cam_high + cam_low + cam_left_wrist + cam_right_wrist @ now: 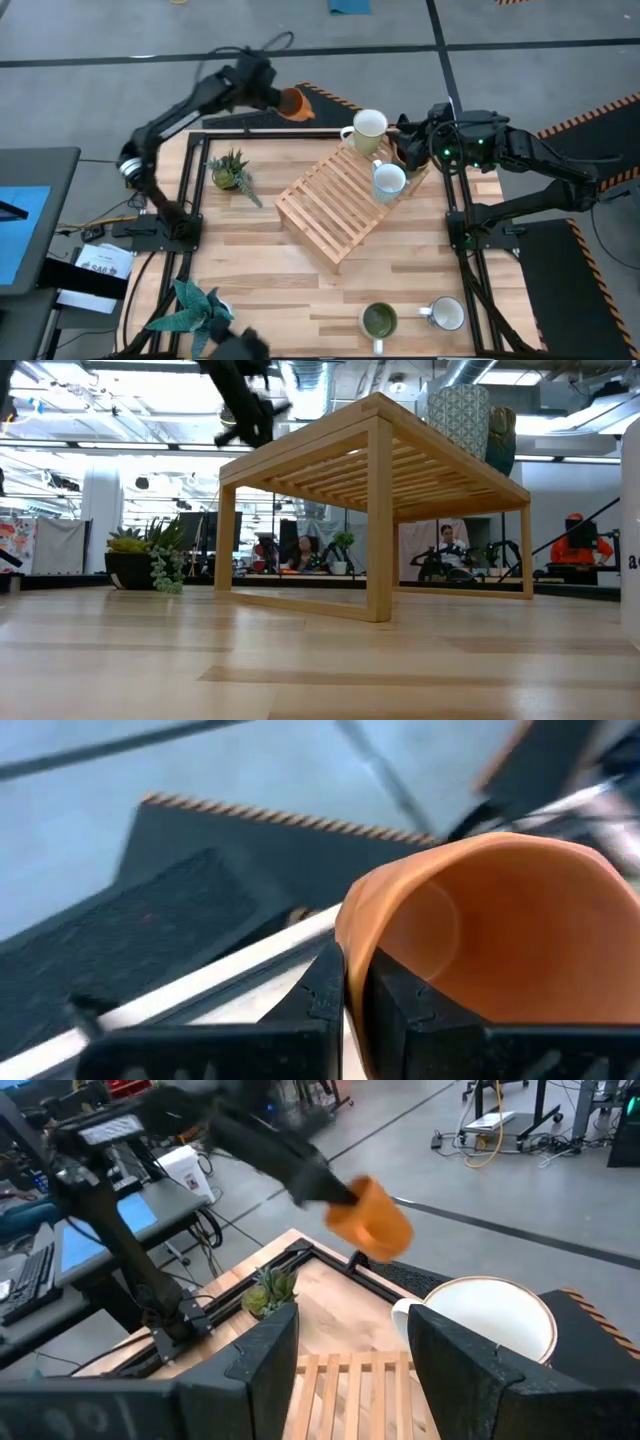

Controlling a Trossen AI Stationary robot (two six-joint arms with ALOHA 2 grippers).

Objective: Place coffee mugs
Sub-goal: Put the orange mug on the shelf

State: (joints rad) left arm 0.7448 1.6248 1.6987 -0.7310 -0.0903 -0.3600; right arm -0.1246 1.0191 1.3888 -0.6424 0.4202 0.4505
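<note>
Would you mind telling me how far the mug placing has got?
Three mugs, cream, pale blue and brownish, already stand on the wooden rack. The left gripper holds the orange mug beyond the table's far edge. The right gripper waits open by the rack. The green-lined and white mugs remain on the table.

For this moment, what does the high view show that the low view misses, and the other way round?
Only the high view shows the left end effector holding the orange mug past the table's far edge, the right end effector by the rack, and two mugs at the near edge. Only the low view shows people seated in the room behind. Both show the wooden rack with mugs on it and a potted plant.
</note>
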